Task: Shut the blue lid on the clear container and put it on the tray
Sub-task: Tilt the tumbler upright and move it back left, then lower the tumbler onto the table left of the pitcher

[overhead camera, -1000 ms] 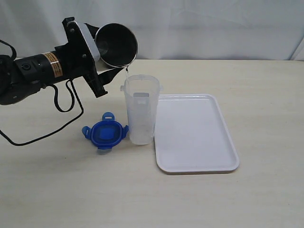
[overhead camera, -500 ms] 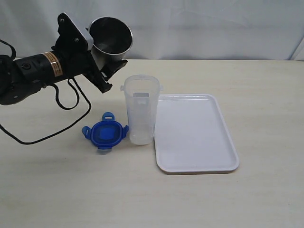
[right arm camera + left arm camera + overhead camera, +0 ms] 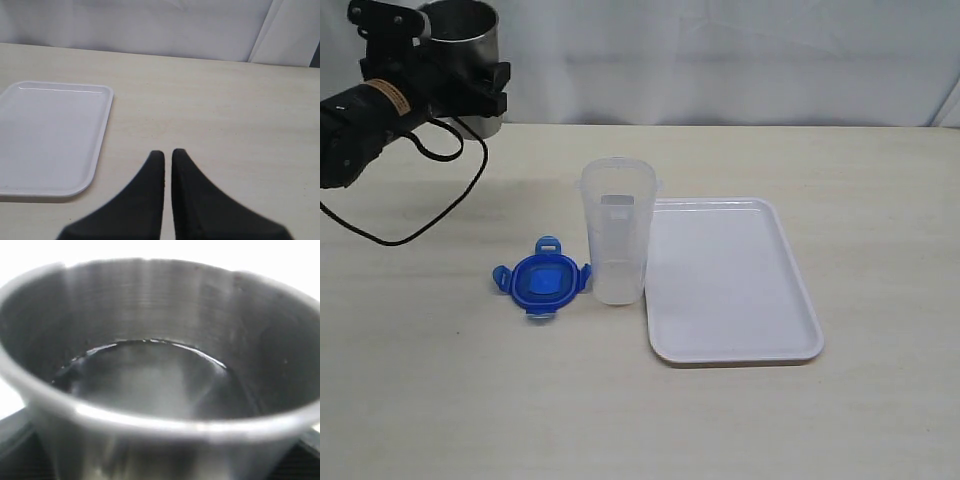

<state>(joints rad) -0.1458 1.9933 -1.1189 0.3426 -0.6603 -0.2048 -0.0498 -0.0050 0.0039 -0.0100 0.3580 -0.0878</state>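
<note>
At mid-frame the tall clear plastic container (image 3: 616, 240) stands as an obstacle between the small blue flap-edged lid (image 3: 542, 281) just left and the flat white rectangular tray (image 3: 730, 280) just right, while the pale tabletop (image 3: 620, 420) below lies open.

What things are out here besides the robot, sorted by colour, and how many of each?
Blue: 1, the blue lid
Clear: 1, the clear container
White: 1, the tray
Shiny metal: 1, the steel cup
Total: 4
</note>
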